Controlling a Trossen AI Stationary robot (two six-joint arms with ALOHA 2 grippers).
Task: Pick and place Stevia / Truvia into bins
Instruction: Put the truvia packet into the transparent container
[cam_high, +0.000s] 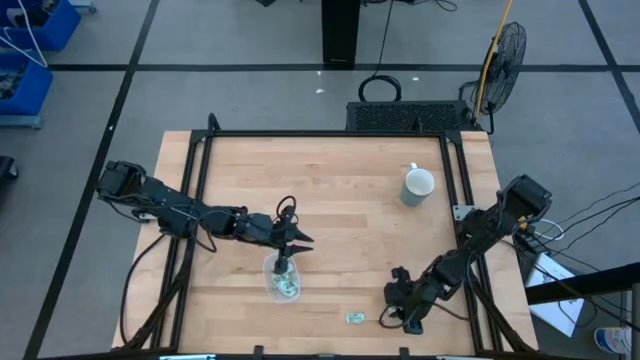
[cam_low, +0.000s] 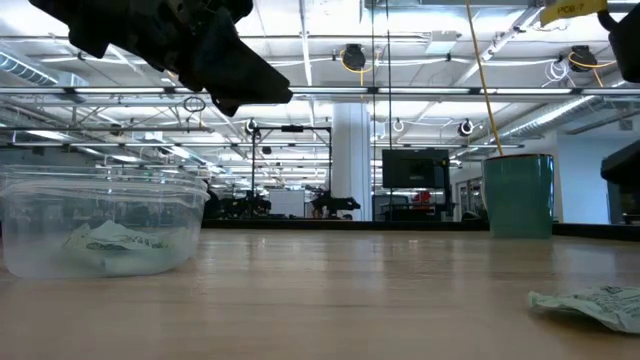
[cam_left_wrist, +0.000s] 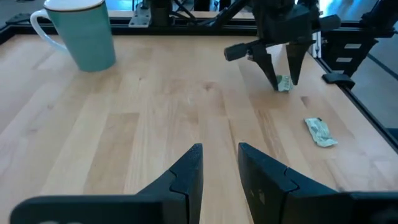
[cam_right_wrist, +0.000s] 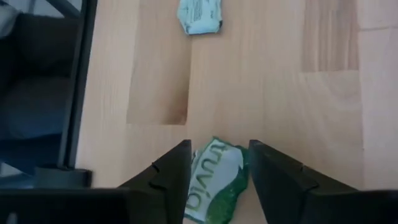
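Observation:
The clear bin (cam_high: 282, 280) stands near the table's front middle with green-white packets inside (cam_low: 115, 245). My left gripper (cam_high: 296, 240) hovers just above and behind the bin, open and empty; it also shows in the left wrist view (cam_left_wrist: 221, 171). My right gripper (cam_high: 398, 305) is low at the front right, part open around a Truvia packet (cam_right_wrist: 214, 180); it also shows in the left wrist view (cam_left_wrist: 283, 74). Another packet (cam_high: 355, 318) lies flat on the table between the bin and my right gripper; it also shows in the right wrist view (cam_right_wrist: 199, 15). My right gripper has the Truvia packet between its two open fingers, not yet pinched. The fingers come from above, pointing down (cam_left_wrist: 273, 78). The packet lies between them and sits on the tabletop.
A teal-green mug (cam_high: 418, 185) stands at the far right of the table. Black frame rails (cam_high: 460, 180) run along the table's left, right and far edges. Bare wood lies between the bin and the mug.

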